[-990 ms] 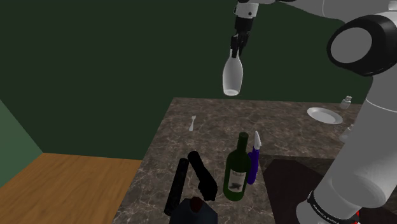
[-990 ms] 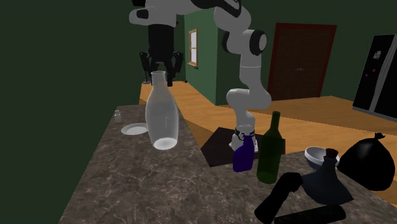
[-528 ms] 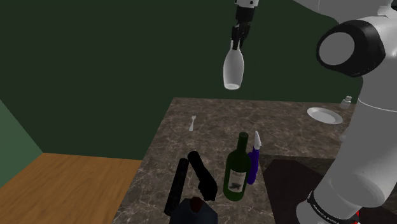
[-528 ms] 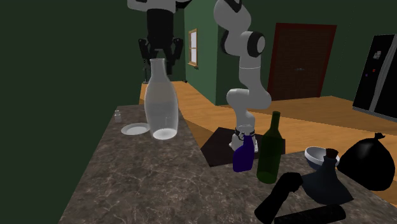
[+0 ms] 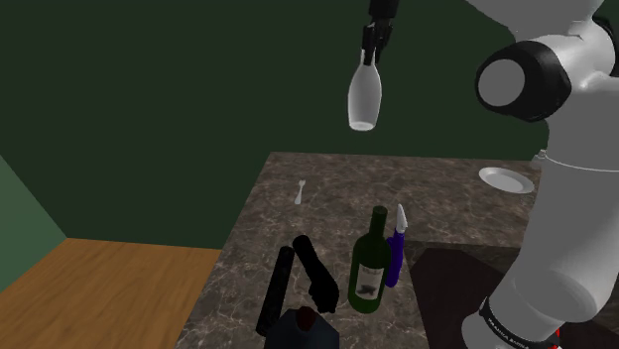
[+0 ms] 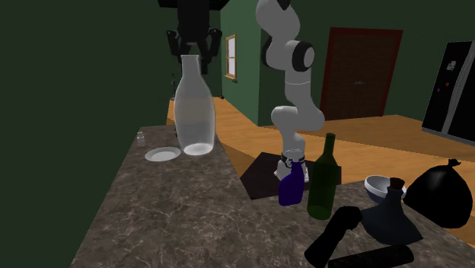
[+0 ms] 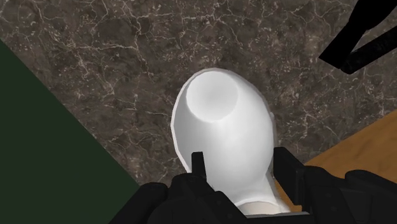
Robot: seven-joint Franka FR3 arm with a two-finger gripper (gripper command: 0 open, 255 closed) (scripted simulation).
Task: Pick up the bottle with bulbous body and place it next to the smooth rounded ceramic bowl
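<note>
Whitish and half-transparent, the bulbous bottle (image 5: 364, 97) hangs upright from my gripper (image 5: 373, 56). My jaws are closed narrow on its neck and I hold it high above the dark marbled table (image 5: 327, 178).

From left to right in the shoulder view, first comes a small white utensil (image 5: 300, 191), perhaps a fork; it is too small to be sure. It lies at about eleven o'clock from the green wine bottle (image 5: 368, 266). Some long black pieces (image 5: 298, 283) lie at eight o'clock from that green bottle. My bottle is at twelve o'clock from it, far above. A purple bottle with a white top (image 5: 397, 248) stands just beside it at three o'clock, and a white plate (image 5: 506, 179) is at two o'clock, well apart.

In the second exterior view, the bulbous bottle (image 6: 193, 114) hangs under my gripper (image 6: 190, 56), and its base appears at three o'clock from the plate (image 6: 158, 155). The rounded bowl (image 6: 379, 185) is well apart, at four o'clock from my bottle, between the green wine bottle (image 6: 325, 179) and a black bag (image 6: 445, 194).

In the wrist view, my fingers (image 7: 198, 164) clasp the bottle (image 7: 219, 127) from both sides, and its round base faces the marbled table (image 7: 127, 57).
</note>
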